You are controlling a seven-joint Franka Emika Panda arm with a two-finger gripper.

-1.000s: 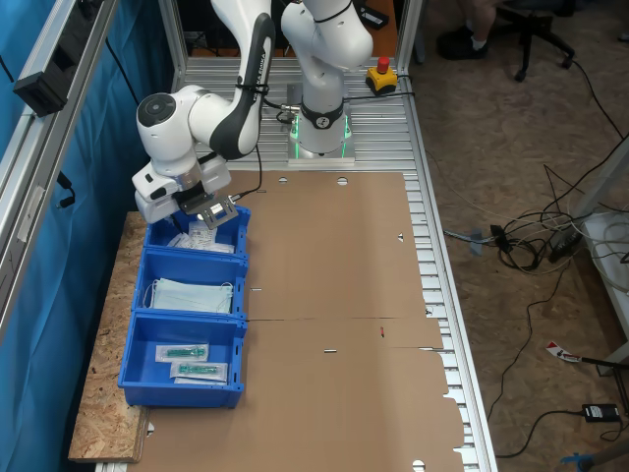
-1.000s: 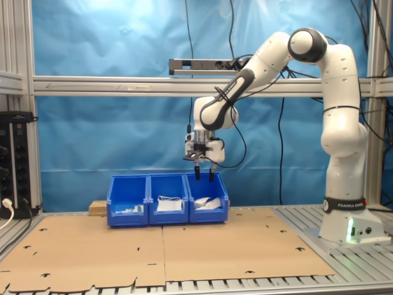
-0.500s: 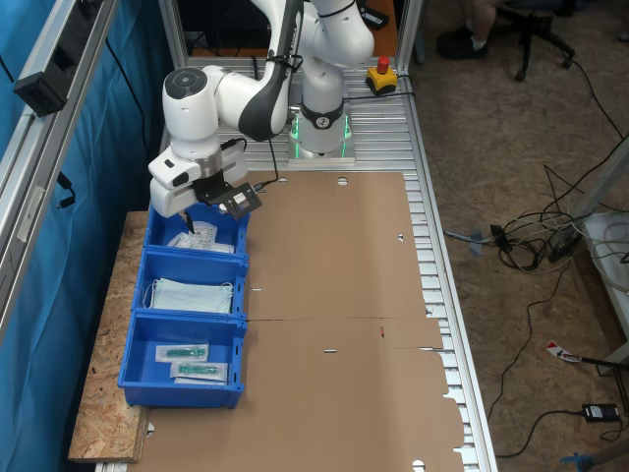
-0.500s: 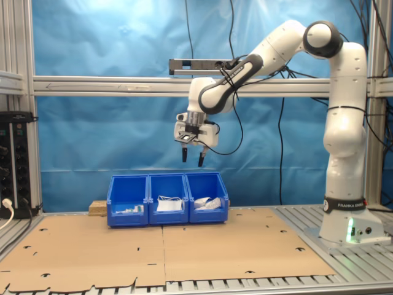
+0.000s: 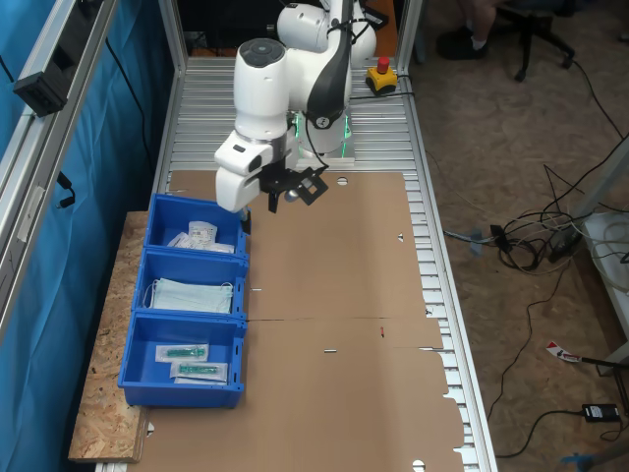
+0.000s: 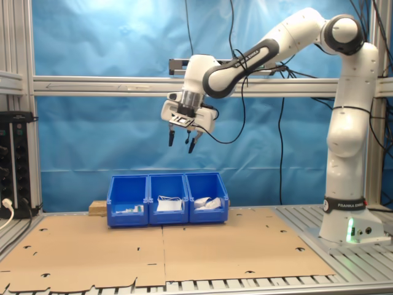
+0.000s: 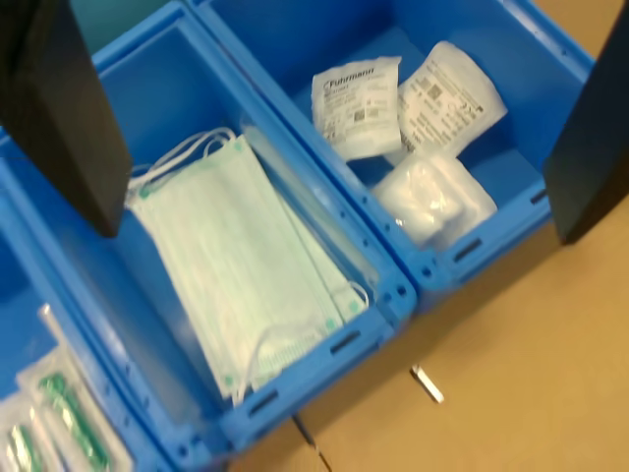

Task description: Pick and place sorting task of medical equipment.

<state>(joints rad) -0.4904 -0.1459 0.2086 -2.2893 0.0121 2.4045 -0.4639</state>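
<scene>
Hand point(image 6: 180, 136) now higher, open, well above blue bins point(image 6: 167, 208).

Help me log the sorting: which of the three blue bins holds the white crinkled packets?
The end bin nearest the robot's base, in the first exterior view; white packets lie in it. The middle bin holds face masks, the far bin clear packs with green parts.

Three bright blue plastic bins point(image 7: 413, 285) in a row. White crinkled soft packets point(image 7: 432, 192) with dark print in one bin. Pale blue-green face masks point(image 7: 246, 265) with white loops in the middle bin. Clear flat packs with green parts point(image 7: 69, 423) in the third. Black gripper fingers point(image 7: 64, 108) on a white arm point(image 5: 270, 84). Brown cardboard sheet point(image 5: 344, 295) covers the table. Blue curtain backdrop point(image 6: 110, 37).
</scene>
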